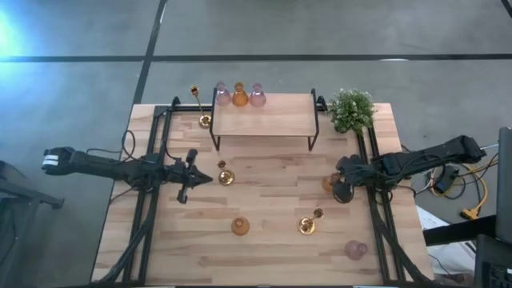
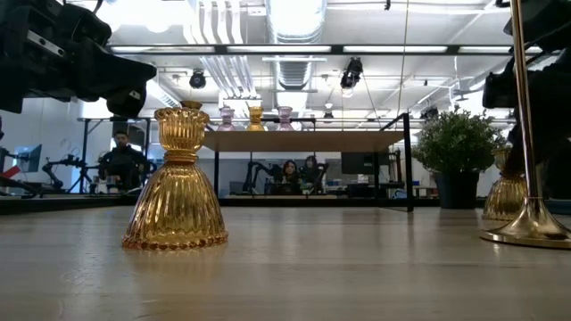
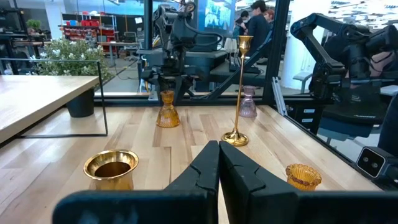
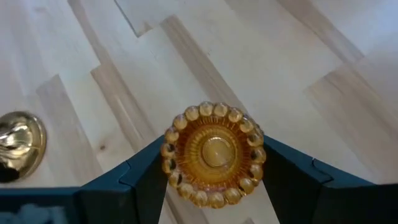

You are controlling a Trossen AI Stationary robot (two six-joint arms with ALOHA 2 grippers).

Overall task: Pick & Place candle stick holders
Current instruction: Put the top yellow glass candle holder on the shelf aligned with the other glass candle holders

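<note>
My right gripper (image 1: 334, 184) is at the table's right side, closing on an amber glass holder (image 4: 213, 154). My left gripper (image 1: 210, 178) is shut and empty at the left middle, beside a gold candlestick (image 1: 225, 176) that stands on its round base. A second gold candlestick (image 1: 308, 224) stands near the front, and a third (image 1: 200, 108) at the far left. Another amber holder (image 1: 240, 226) and a pink holder (image 1: 355, 250) stand on the table near the front. Three glass holders (image 1: 240, 94) stand along the far edge of the shelf (image 1: 264, 120). My right gripper has the amber holder between its two fingers (image 4: 146, 177), on two opposite sides of the ribbed body (image 4: 171, 158). The fingers come from above, pointing down. The holder is upright; in the low view its base (image 2: 505, 212) seems to rest on the table.
A green potted plant (image 1: 350, 110) stands at the far right, beside the shelf's right leg. The black-framed wooden shelf takes up the far middle. Bare wood lies between the shelf and the front holders. People sit in the room beyond the table.
</note>
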